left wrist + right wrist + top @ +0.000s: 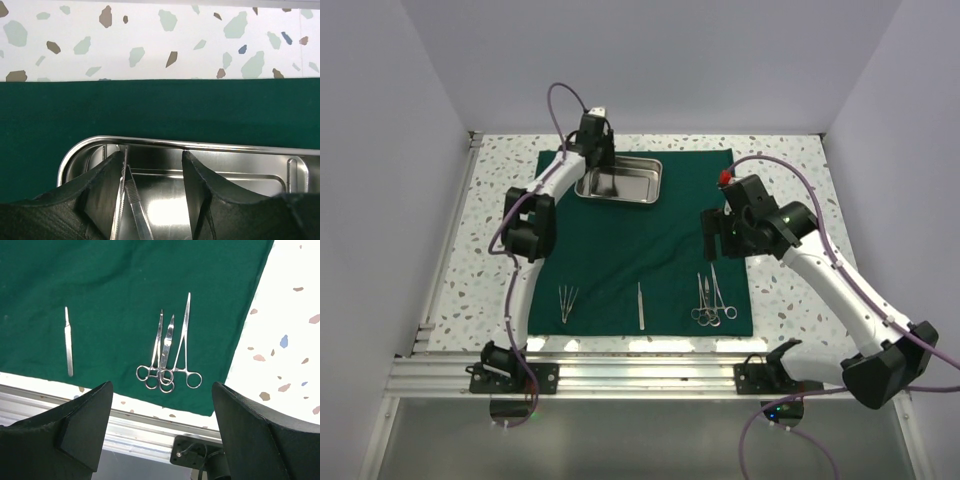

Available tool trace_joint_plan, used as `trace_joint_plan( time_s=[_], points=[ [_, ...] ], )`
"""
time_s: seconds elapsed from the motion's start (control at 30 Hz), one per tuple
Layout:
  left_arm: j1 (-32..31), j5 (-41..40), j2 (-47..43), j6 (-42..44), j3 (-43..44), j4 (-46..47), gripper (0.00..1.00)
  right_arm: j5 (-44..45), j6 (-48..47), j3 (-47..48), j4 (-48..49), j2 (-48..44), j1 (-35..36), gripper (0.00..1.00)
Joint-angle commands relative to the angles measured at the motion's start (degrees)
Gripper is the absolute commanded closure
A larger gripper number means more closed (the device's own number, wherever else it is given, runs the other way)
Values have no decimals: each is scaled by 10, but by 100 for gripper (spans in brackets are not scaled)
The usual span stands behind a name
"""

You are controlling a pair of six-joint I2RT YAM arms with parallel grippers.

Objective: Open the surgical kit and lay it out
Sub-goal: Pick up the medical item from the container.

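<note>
While the green cloth is spread out, the left gripper is held part-open in the steel tray, a scalpel handle between its fingers; the right gripper is spread wide above the clamps.

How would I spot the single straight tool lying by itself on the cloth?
Find the green cloth and look along its edge farthest from the steel tray. There, between the tweezers on the left and the clamps on the right, lies the tool. It is a lone, slim, straight steel strip, without ring handles.
</note>
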Motion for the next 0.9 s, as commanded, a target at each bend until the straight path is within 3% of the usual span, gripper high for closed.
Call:
trace_joint_plan(
  time_s=[0.0, 0.17, 0.37, 0.87],
  points=[
    [12, -18, -32, 0, -25, 15, 46, 12, -10, 14, -11, 12, 1, 16],
    [11, -32, -82, 4, -82, 39, 46, 12, -22, 17, -6, 28, 1, 16],
    [12, -40, -66, 7, -90, 28, 50, 2, -22, 16, 1, 34, 1, 17],
    [12, 2, 6, -22, -50, 26, 86, 4, -21, 2, -3, 23, 1, 17]
  ],
)
